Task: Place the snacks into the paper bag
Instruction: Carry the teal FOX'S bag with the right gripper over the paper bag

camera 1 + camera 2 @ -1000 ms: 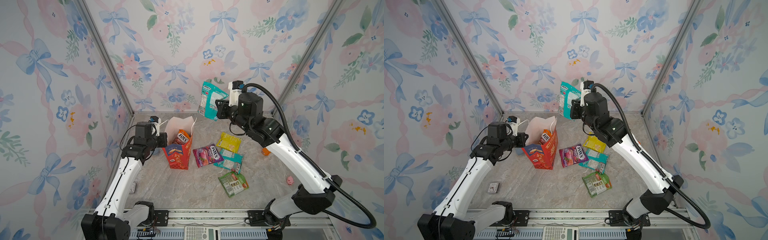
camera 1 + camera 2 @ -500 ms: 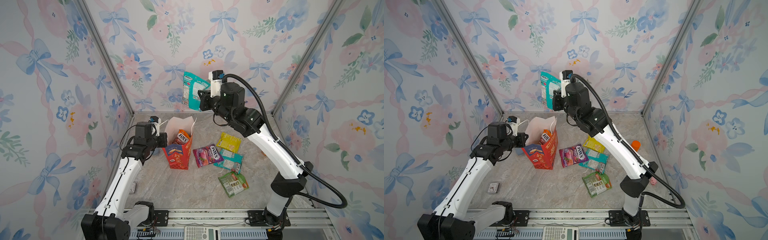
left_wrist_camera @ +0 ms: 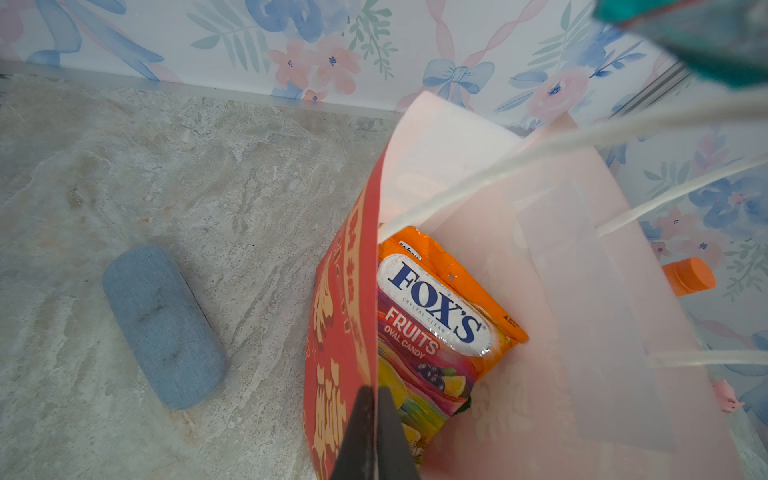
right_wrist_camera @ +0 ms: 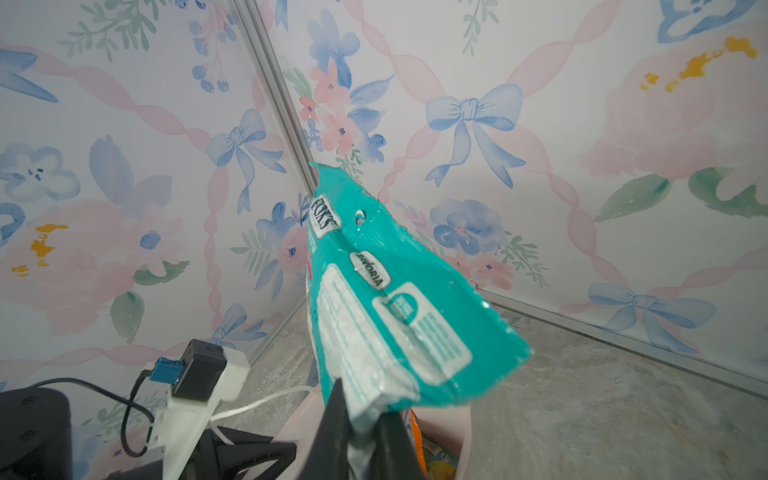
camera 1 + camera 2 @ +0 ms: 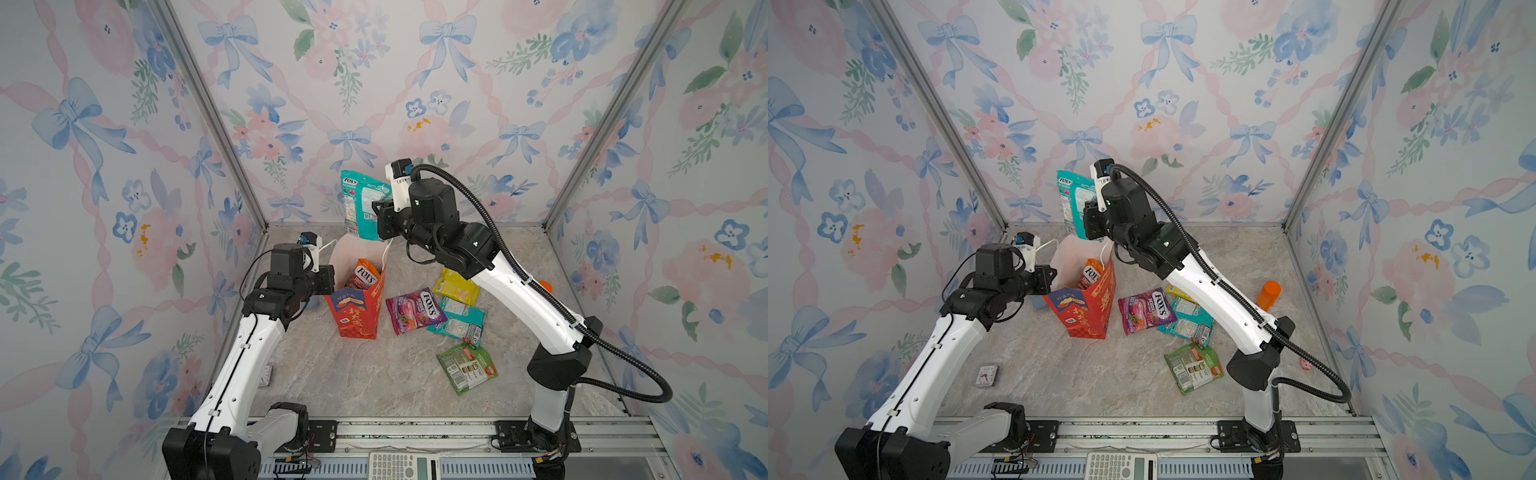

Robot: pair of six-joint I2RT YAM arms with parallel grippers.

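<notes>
Four snacks lie loose on the tabletop (image 5: 374,386) in both top views, right of its middle: the purple packet (image 5: 415,309) nearest the paper bag (image 5: 359,309), the yellow packet (image 5: 455,286) behind it and partly under your right arm, the second teal packet (image 5: 459,322) touching the purple one, and the green packet (image 5: 467,368) apart toward the front edge. The bag stands upright and open left of the tabletop's middle, with the orange packet (image 5: 365,274) already inside. Your right gripper (image 5: 379,224) is clamped on the held teal packet (image 5: 361,203), which hangs in the air over the bag's open mouth; your left gripper (image 5: 328,280) is pinched onto the bag's left rim. In a top view the orange-capped bottle (image 5: 1268,295) stands near the right edge, and the pink pig toy (image 5: 1307,364) lies nearer the front right corner. From the left wrist you see the fingers (image 3: 358,432) pressed together on the bag's red wall, the orange packet (image 3: 436,307) leaning against that wall inside, and a blue case (image 3: 164,326) lying on the tabletop just outside the bag. From the right wrist, the fingers (image 4: 336,432) squeeze one end of the held teal packet (image 4: 374,291), whose free end points up toward a wall corner, with the bag's pale rim (image 4: 305,419) directly below.
</notes>
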